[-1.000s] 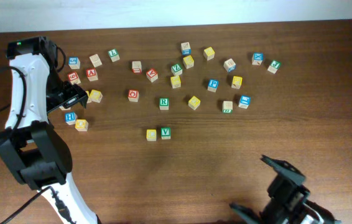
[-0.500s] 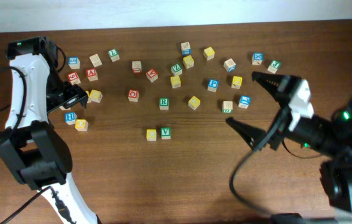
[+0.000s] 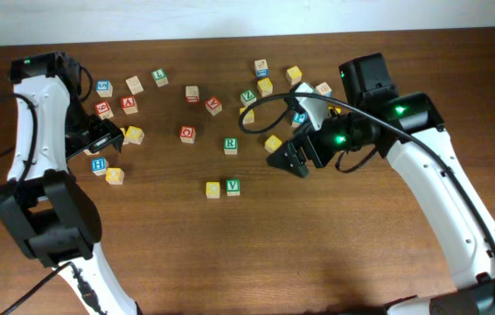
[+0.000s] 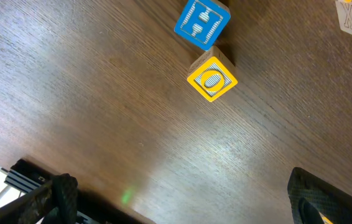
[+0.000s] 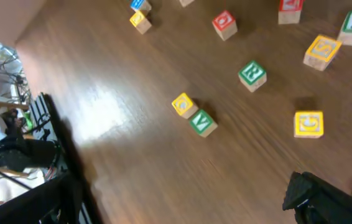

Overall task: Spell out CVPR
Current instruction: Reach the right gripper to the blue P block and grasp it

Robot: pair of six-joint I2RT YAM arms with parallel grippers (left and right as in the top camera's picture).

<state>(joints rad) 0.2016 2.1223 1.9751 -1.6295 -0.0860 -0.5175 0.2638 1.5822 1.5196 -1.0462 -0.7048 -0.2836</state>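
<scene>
Right arm swung in; its wrist view shows C, V, R.

Table: dark wood, strewn with spare letter cubes.
Blue H cube: set just beside yellow O cube.
Red cube: placed apart from neighbours.

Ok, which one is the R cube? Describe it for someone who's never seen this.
On the wooden table, seen from overhead, two cubes sit apart below the scattered cluster: a yellow C cube beside a green V cube. Just above that V stands the green R cube, alone, flanked by a red-lettered cube and a yellow cube; it is the only green one of the three.
</scene>
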